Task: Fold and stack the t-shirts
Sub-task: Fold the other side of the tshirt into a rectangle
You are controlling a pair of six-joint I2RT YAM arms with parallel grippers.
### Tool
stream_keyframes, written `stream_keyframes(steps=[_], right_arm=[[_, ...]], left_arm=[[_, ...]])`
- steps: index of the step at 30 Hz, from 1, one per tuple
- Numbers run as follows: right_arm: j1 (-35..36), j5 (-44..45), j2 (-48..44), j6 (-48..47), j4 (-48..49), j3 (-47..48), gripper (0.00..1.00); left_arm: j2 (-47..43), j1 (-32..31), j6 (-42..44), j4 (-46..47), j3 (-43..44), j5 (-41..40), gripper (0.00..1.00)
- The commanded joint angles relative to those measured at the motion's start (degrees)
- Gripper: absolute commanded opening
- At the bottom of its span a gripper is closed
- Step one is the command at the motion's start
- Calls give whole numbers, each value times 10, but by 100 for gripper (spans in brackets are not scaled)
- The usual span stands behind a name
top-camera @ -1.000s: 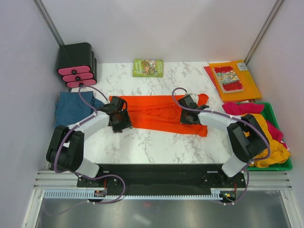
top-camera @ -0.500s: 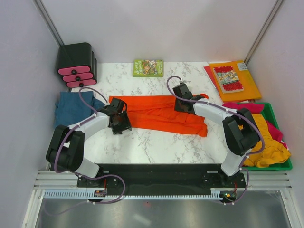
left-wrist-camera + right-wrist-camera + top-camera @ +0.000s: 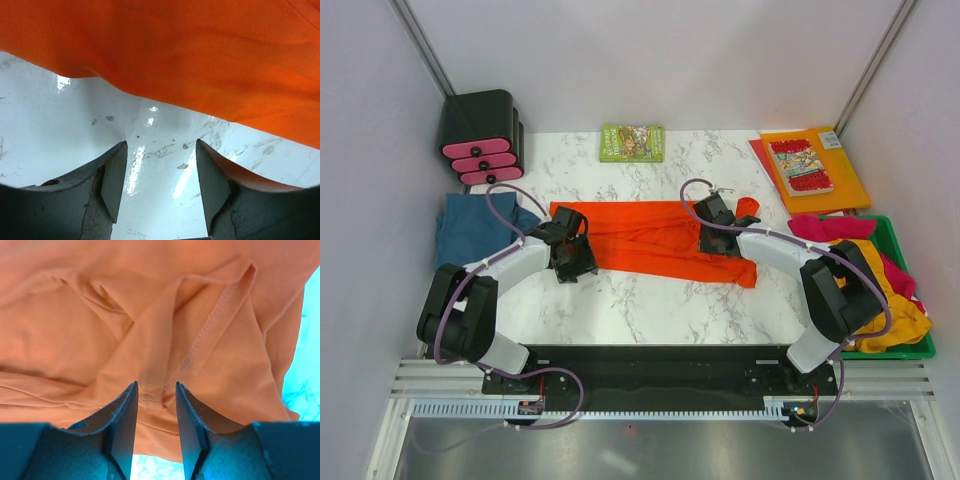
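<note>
Both empty: left end effector (image 3: 161,152) wide, right end effector (image 3: 156,392) narrower, perhaps brushing orange-red t-shirt (image 3: 640,235).

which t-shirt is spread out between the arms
The orange-red t-shirt, stretched across the table. The teal t-shirt is bunched at the left edge; the yellow t-shirt and pink t-shirt are piled at the green bin.

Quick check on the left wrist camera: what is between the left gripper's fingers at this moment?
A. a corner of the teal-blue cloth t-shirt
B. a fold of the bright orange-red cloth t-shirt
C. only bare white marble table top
C: the left gripper stands open over the bare white marble table top, and the edge of the bright orange-red cloth t-shirt lies just beyond its fingertips.
</note>
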Motion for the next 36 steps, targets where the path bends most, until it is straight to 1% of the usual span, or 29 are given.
stream_keyframes(steps=[1, 6, 9, 10, 13, 15, 16, 17, 18, 19, 22, 23, 25, 28, 32, 35, 36], right_arm=[[2, 7, -2, 17, 14, -19, 43], [2, -5, 11, 23, 27, -32, 40], [2, -10, 10, 26, 36, -38, 24], [1, -12, 11, 26, 36, -36, 15], [1, -14, 15, 23, 36, -29, 7], [2, -16, 15, 21, 36, -25, 6], [1, -18, 14, 20, 36, -21, 2], [2, -18, 14, 19, 36, -20, 2], [1, -19, 14, 19, 36, -18, 4], [1, -20, 18, 19, 32, -11, 18], [1, -23, 9, 21, 26, -13, 36], [1, -27, 9, 21, 28, -17, 38], [3, -26, 5, 25, 30, -27, 40], [2, -26, 6, 28, 43, -44, 40], [2, -34, -8, 31, 65, -61, 38], [1, -42, 4, 34, 66, -58, 35], [1, -44, 6, 34, 66, -60, 35]], left_arm=[[-11, -4, -9, 10, -1, 6, 64], [-9, -4, -8, 10, -3, 6, 64], [-4, -4, -5, 11, -3, 6, 64], [-2, -4, -6, 11, -2, 5, 64], [6, -4, -6, 11, 2, 6, 64], [11, -4, -7, 11, 6, 6, 64], [13, -3, -6, 11, 8, 6, 64], [13, -4, -7, 11, 10, 6, 64], [13, -4, -7, 11, 12, 6, 64], [14, -4, -7, 11, 13, 6, 64], [11, -3, -6, 11, 14, 6, 64], [11, -4, -4, 12, 16, 6, 64], [13, -3, -5, 12, 17, 6, 64], [17, -3, -4, 12, 20, 6, 64], [20, -4, -3, 12, 21, 6, 64], [22, -4, -3, 12, 21, 6, 64], [22, -4, -3, 12, 21, 19, 64]])
